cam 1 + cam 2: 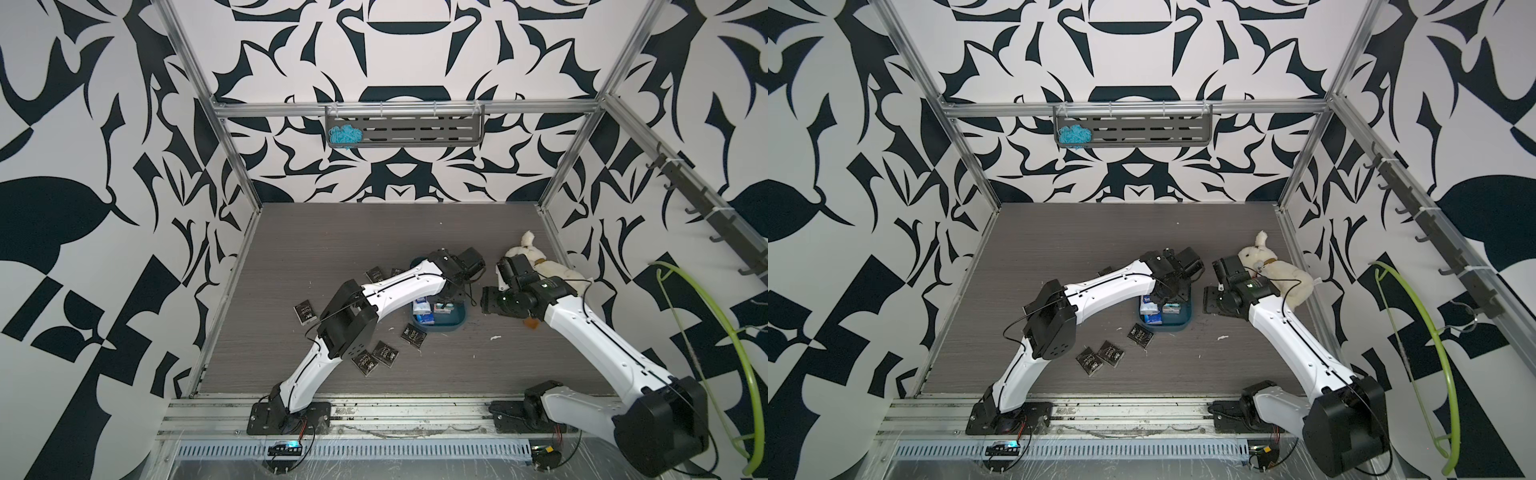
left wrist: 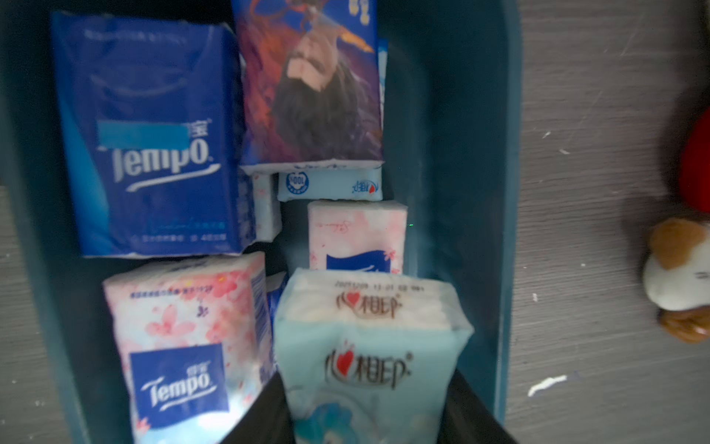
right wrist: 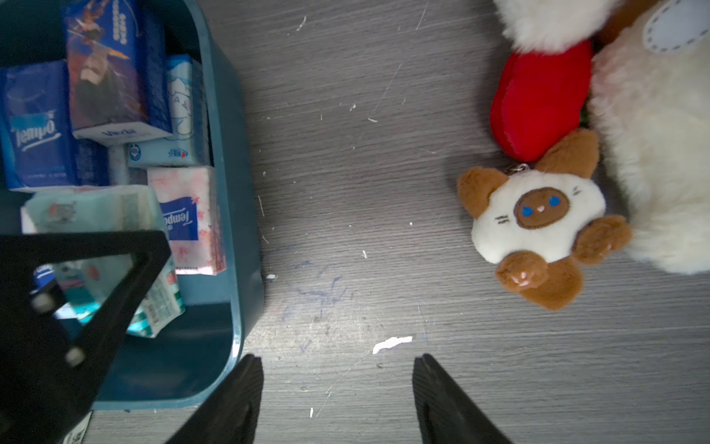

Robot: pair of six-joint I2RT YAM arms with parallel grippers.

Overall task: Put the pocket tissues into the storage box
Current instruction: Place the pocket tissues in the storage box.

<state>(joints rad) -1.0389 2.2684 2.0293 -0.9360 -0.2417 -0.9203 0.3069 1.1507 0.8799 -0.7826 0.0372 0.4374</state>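
Note:
The dark teal storage box (image 1: 455,328) (image 1: 1177,328) sits mid-table and holds several pocket tissues, among them a blue packet (image 2: 150,134), a picture-printed one (image 2: 311,88) and a pink-white one (image 2: 184,338). My left gripper (image 2: 367,384) (image 1: 451,297) hangs over the box, shut on a light teal packet (image 2: 369,346) (image 3: 96,207) that points down into it. Several black packets (image 1: 412,334) (image 1: 384,353) (image 1: 304,312) lie on the table left of and in front of the box. Just right of the box wall (image 3: 230,192), my right gripper (image 3: 338,365) (image 1: 488,305) stands open above bare table.
A white plush animal (image 1: 536,257), a red plush piece (image 3: 541,100) and a small brown-and-white cat plush (image 3: 538,219) lie right of the box, by the right arm. A grey slotted shelf (image 1: 415,129) with blue yarn (image 1: 343,135) hangs on the back wall. A green hoop (image 1: 706,353) hangs at the right.

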